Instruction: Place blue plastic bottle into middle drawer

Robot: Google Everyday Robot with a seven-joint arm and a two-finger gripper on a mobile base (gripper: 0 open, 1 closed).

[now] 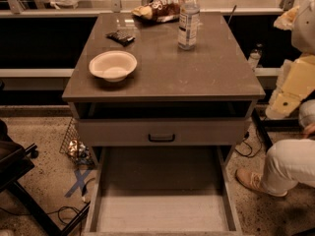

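Observation:
The blue plastic bottle (188, 18), clear with a white cap and a pale label, stands upright at the back right of the grey table top (197, 73). The middle drawer (162, 213) is pulled wide open below the table's front, with a pale bare floor and thin side walls. My arm hangs at the right edge of the view. My gripper (278, 102) is at the arm's lower end, beside the table's right side, well away from the bottle and holding nothing that I can see.
A white bowl (113, 65) sits front left on the table, a dark packet (120, 37) behind it and a brown-and-white snack bag (160, 9) at the back. A closed drawer front with a black handle (161, 137) lies above the open drawer. A person's leg (283, 163) is at the right.

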